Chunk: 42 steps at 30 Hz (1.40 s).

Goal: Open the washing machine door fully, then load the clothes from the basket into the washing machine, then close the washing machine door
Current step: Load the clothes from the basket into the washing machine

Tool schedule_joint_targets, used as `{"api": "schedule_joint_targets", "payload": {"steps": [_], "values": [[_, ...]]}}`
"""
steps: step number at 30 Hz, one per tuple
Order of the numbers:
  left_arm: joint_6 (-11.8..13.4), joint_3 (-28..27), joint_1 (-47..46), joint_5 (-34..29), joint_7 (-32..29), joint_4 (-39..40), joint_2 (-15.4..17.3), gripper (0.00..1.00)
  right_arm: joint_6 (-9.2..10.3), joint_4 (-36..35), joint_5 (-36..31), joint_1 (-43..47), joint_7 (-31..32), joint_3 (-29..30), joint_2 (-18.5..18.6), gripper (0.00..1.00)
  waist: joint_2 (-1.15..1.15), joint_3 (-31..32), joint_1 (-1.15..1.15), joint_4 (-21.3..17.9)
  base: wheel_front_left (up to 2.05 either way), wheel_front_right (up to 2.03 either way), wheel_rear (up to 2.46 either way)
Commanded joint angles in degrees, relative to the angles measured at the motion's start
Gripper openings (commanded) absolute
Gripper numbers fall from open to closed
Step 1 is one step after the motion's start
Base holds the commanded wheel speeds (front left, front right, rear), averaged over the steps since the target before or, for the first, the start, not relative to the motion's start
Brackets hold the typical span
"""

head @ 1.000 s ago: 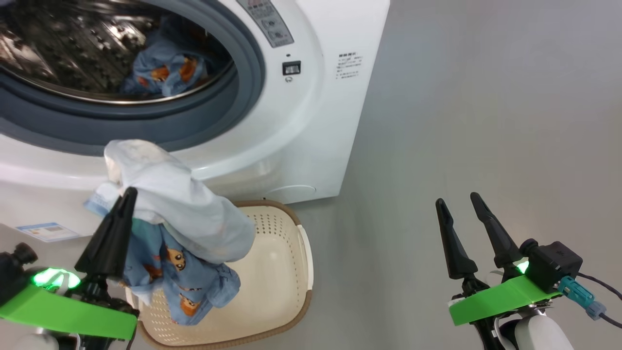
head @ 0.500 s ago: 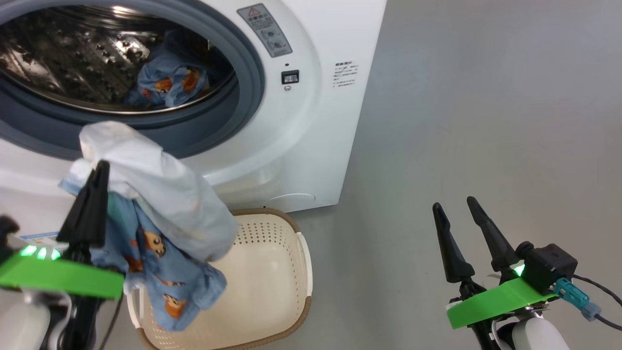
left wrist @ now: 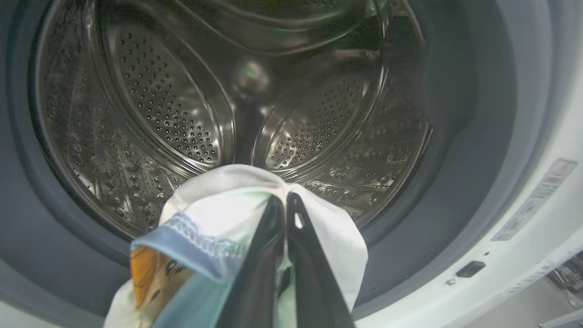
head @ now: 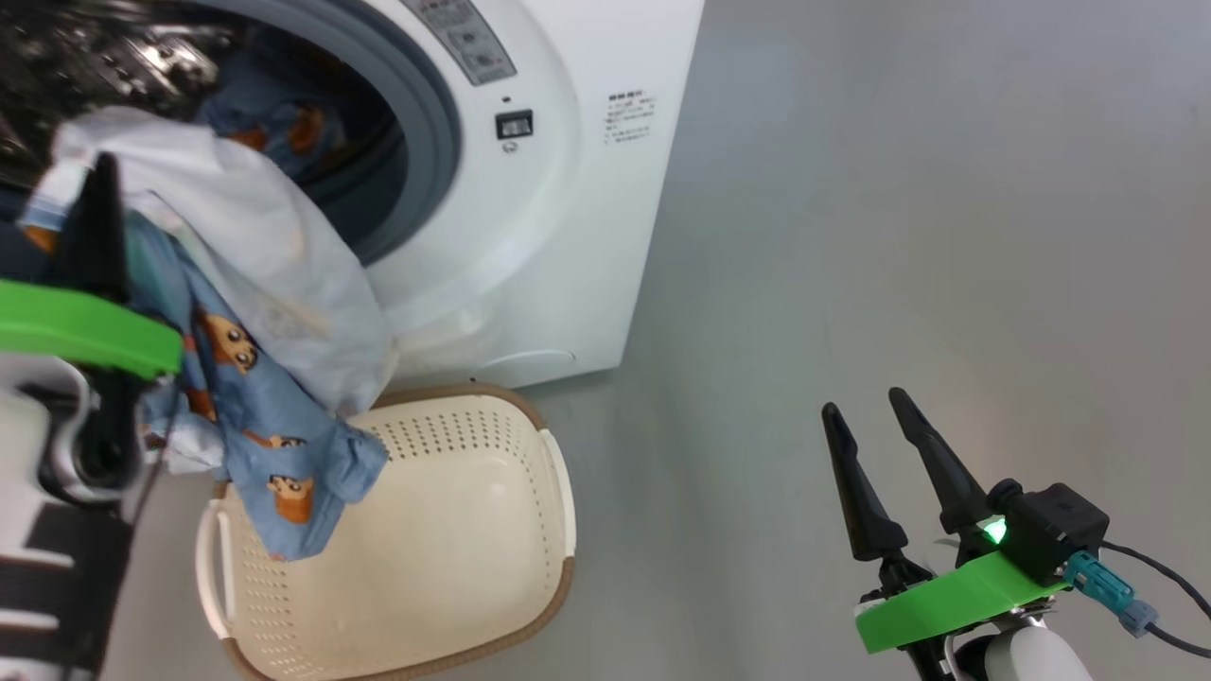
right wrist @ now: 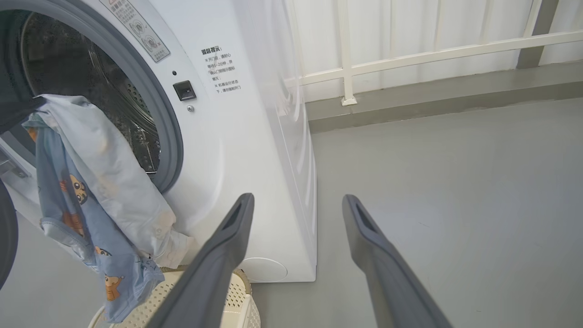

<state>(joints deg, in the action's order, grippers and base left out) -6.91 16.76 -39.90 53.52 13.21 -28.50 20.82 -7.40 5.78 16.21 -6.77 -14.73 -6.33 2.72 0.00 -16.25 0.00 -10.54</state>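
Observation:
My left gripper point(head: 99, 184) is shut on a bundle of clothes point(head: 255, 284), a white cloth draped over a light blue garment with orange prints. It holds the bundle up in front of the washing machine point(head: 568, 189), level with the drum opening. In the left wrist view the shut fingertips point(left wrist: 283, 202) pinch the clothes point(left wrist: 214, 214) just before the steel drum point(left wrist: 182, 114). Another printed garment point(head: 274, 113) lies inside the drum. The bundle's tail hangs over the basket point(head: 454, 549), which is otherwise empty. A dark curved edge of the open door point(right wrist: 7, 237) shows at the left. My right gripper point(head: 863, 401) stands open and empty above the floor.
Grey floor point(head: 899, 189) stretches to the right of the machine. A white railing point(right wrist: 410, 50) and a low kerb run behind it. The basket point(right wrist: 237, 300) sits on the floor right against the machine's front.
My left gripper has moved the clothes bundle from just above the basket to the drum opening. The head view has shifted. The right gripper stays open in place.

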Motion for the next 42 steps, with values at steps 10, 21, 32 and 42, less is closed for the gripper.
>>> {"api": "schedule_joint_targets", "payload": {"steps": [10,21,32,42], "values": [[-0.6,3.8,-12.7,-2.1,-0.3,-10.7,6.9,0.0,-0.09,-5.1,-0.1,0.2,-0.3,-3.9,0.2,1.0,0.0,-8.0,0.0,-5.2,0.0,0.0,0.0],[-0.6,3.3,-22.1,-0.6,1.6,-11.1,14.5,0.0,-0.09,-9.6,1.4,1.8,-0.3,-6.2,0.2,1.0,0.0,-15.2,0.0,-10.6,0.0,0.0,0.0],[-0.6,1.3,-20.7,-5.0,1.3,-11.8,13.3,1.0,-0.09,-9.8,1.6,1.4,-0.3,-6.5,0.2,1.0,0.0,-15.0,0.0,-10.3,0.0,0.0,0.0],[-0.6,6.2,-20.2,-2.6,1.4,-14.3,12.3,1.0,-0.09,-8.5,0.9,0.1,-0.3,-5.8,0.2,1.0,0.0,-13.0,0.0,-7.8,0.0,0.0,0.0]]}}
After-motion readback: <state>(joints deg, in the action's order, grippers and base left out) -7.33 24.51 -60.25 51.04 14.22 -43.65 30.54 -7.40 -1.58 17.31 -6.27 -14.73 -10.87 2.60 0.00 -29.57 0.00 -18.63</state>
